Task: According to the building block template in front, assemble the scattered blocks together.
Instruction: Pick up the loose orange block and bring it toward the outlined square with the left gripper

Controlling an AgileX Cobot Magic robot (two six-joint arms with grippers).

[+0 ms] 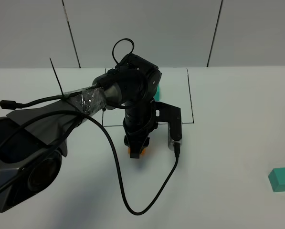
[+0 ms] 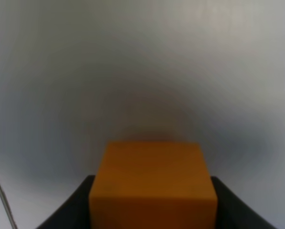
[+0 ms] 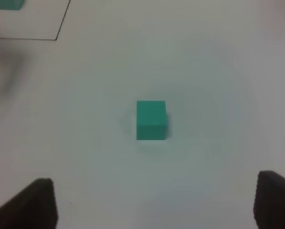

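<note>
My left tool (image 2: 153, 210) pinches the orange cube (image 2: 153, 183) by opposite flat faces. It looks light, stiff and matte (little slip, I'd judge). My right tool (image 3: 154, 205) hangs spread over the teal cube (image 3: 151, 119).

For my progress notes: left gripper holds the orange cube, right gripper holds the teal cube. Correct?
No: the right gripper is open, and the teal cube lies untouched on the table, as the right wrist view shows. The left gripper does hold the orange cube.
</note>
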